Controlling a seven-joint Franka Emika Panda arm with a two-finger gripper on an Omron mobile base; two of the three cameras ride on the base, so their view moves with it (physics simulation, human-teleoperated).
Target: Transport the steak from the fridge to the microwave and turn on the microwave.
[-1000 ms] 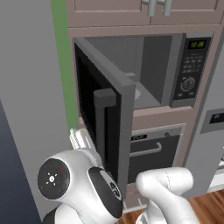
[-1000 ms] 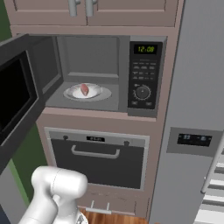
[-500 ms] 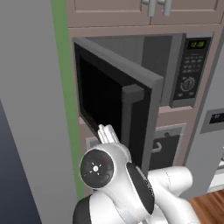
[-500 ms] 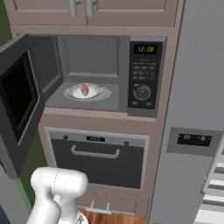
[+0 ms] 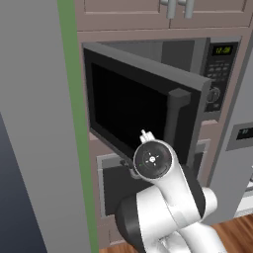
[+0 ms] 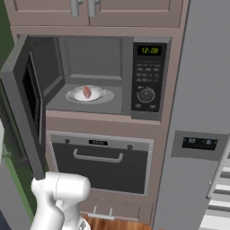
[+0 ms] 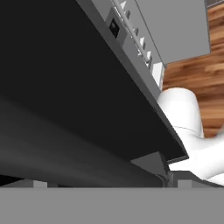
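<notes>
Pinkish-brown cabinetry frames the left base view, with a green strip running down its left edge beside a plain grey panel. Set into the cabinetry, the microwave [image 5: 197, 84] has its black-windowed door [image 5: 133, 108] swung partly open, the vertical handle [image 5: 174, 123] on the door's near edge and the control panel [image 5: 219, 74] with its green clock at the far right. Just in front of the door's lower part rises the white arm [image 5: 165, 197], its round wrist cap facing the camera; the gripper itself is hidden behind that wrist, near the door's lower edge. From the right base view, the microwave cavity is open to sight: the steak [image 6: 86, 92] lies on a pale round plate [image 6: 101, 95] on the cavity floor, left of the panel with its round dial [image 6: 146, 95]. Below sits the dark oven [image 6: 101, 164] with a horizontal handle, and the grey fridge [image 6: 197, 148] stands to the right, well apart from the steak. Through the hand view, the door's dark face passes very close above the lens, with wooden floor [image 7: 197, 52] beyond; the fingers stand wide, holding nothing.
</notes>
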